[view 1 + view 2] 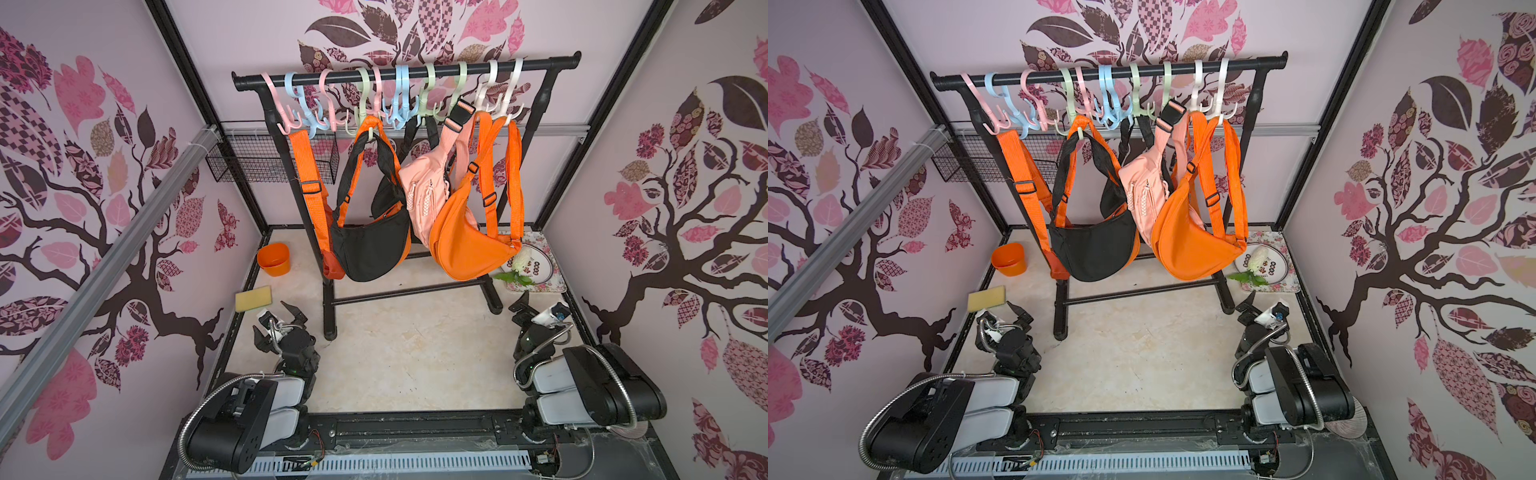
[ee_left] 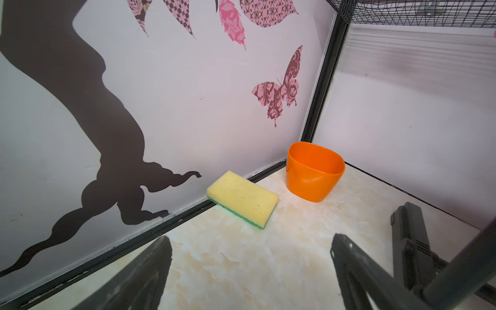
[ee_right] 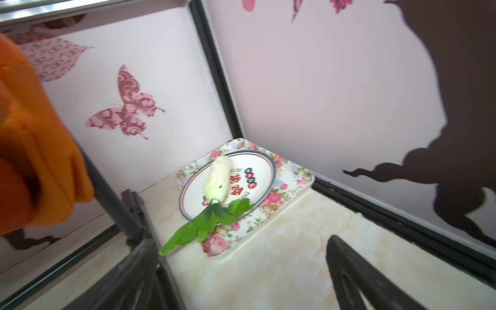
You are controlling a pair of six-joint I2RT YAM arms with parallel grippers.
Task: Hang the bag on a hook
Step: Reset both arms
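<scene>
Apparently done: every bag hangs from the rack, both arms parked low

From my seat I find no bag lying on the table (image 1: 415,353). Four hang from the hooks (image 1: 402,95) on the black rail (image 1: 540,62). An orange bag (image 1: 465,249) has straps running up to the white hooks at one end of the rail. A pink bag (image 1: 424,195) hangs just beside it and touches it. A black bag (image 1: 370,249) hangs by an orange strap looped over a pale green hook (image 1: 371,132). A second orange bag (image 1: 332,266) is mostly hidden behind the black one, with its wide strap caught on a pink hook at the other end. I cannot tell which of them is the one named in my task. I also cannot make out exactly how the pink bag's strap sits on its hook.

The left gripper (image 2: 249,268) sits low over the table with its fingers spread wide and nothing between them. Beyond it lie only a yellow sponge (image 2: 243,200) and an orange cup (image 2: 314,171). The right gripper (image 3: 241,271) is likewise spread and empty, near a floral tray (image 3: 300,182), well below the orange bag.

I judge the hanging finished. I see nothing left to pick up, and no bag looks about to slip.
</scene>
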